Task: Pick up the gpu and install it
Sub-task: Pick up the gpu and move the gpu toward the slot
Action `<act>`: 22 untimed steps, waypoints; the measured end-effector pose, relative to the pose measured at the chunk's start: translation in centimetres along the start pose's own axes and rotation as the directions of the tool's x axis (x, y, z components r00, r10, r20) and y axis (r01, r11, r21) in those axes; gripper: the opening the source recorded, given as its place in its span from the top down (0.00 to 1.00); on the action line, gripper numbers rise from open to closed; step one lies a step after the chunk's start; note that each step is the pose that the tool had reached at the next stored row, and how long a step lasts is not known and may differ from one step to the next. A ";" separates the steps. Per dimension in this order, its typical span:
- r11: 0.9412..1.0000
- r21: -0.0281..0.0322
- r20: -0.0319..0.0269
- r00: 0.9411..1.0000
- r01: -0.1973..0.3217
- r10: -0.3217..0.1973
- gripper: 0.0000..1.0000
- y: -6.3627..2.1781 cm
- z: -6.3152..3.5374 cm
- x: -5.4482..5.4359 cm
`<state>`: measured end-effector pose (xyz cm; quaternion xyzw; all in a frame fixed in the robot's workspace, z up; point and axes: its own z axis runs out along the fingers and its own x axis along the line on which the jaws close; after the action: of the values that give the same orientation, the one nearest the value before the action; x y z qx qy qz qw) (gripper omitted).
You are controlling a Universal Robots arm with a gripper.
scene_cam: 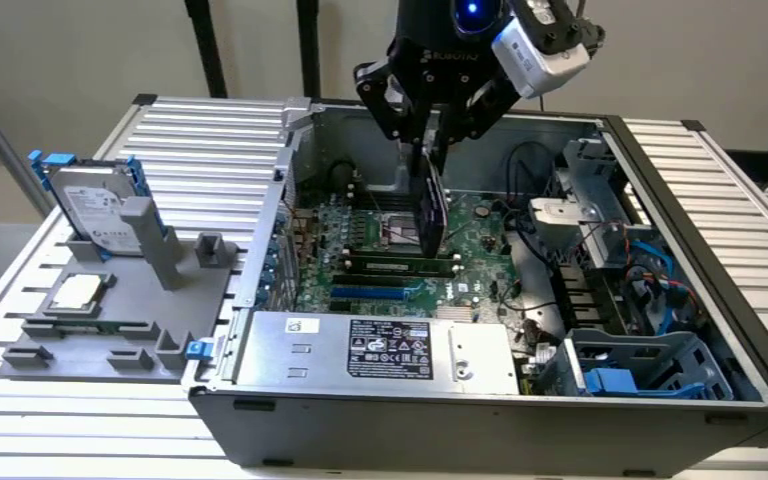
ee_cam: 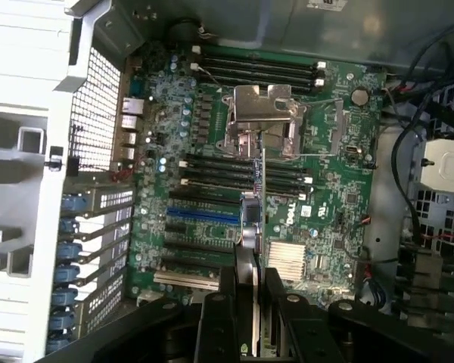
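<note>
1. The pincer [scene_cam: 431, 138] is clenched on the gpu [scene_cam: 430, 205]. In the wrist view the two black fingers [ee_cam: 213, 321] pinch the top edge of the card [ee_cam: 251, 227], one on each side.
2. The card hangs straight down from the pincer and is seen nearly edge-on, so it reads as a thin dark strip. It's inside the open case [scene_cam: 491, 425]. As far as I can tell it's in the air above the motherboard [ee_cam: 325, 212] and not in any slot.
3. Directly under the pincer are the silver CPU socket latch [ee_cam: 261, 121] and the dark slots beside it. The blue slot [ee_cam: 204, 215] and the black expansion slots sit just off to one side of the hanging card, toward the rear grille with the blue clips [ee_cam: 64, 249].
4. I'd call this the carry/positioning step: pickup done, install not yet done.
5. My guess is that seating it calls for getting the card's bottom edge parallel to a slot, since it looks crosswise to them now. The bracket end should face the rear grille, and the push should be square and gentle.
6. Well away from the pincer, outside the case, the hard drive with blue rails [scene_cam: 97, 205] and a small silver chip [scene_cam: 77, 292] sit on the grey holder [scene_cam: 131, 340].
</note>
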<state>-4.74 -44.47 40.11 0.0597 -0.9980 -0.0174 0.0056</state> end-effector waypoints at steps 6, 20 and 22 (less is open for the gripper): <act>0.990 0.001 -0.005 0.990 0.139 -0.139 1.00 -0.01 0.31 0.0; 0.923 0.001 -0.014 0.923 0.385 -0.385 1.00 -0.03 0.89 0.0; 0.908 0.001 -0.016 0.908 0.418 -0.418 1.00 -0.04 0.99 0.0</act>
<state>-4.73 -44.47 39.12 0.2720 -0.9621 -0.0158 0.0091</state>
